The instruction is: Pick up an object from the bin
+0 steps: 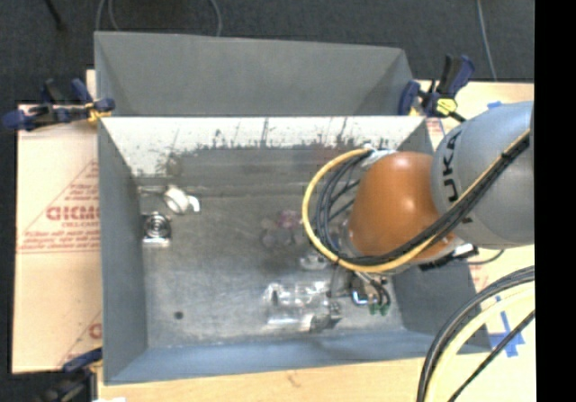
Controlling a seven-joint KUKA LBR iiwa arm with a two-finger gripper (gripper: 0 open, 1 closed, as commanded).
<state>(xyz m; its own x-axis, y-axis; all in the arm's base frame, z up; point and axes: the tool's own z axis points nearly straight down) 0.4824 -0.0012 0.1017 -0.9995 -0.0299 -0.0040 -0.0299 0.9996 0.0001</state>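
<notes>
Bin (121,238): grey metal, with a scratched floor.
Arm (490,175): enters from the right, with an orange cover (396,202) and cables on the wrist.
End effector (340,301): low, near the front wall; whether it is apart or together I cannot tell.
Clear shiny thing (292,297): front middle of the floor, just beside the end effector.
Left side: white piece (182,202), small metal part (156,229).

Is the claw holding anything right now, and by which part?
Cannot tell: the claw is down beside a clear crinkled plastic piece by the bin's near wall, and the orange cover hides the contact.
</notes>
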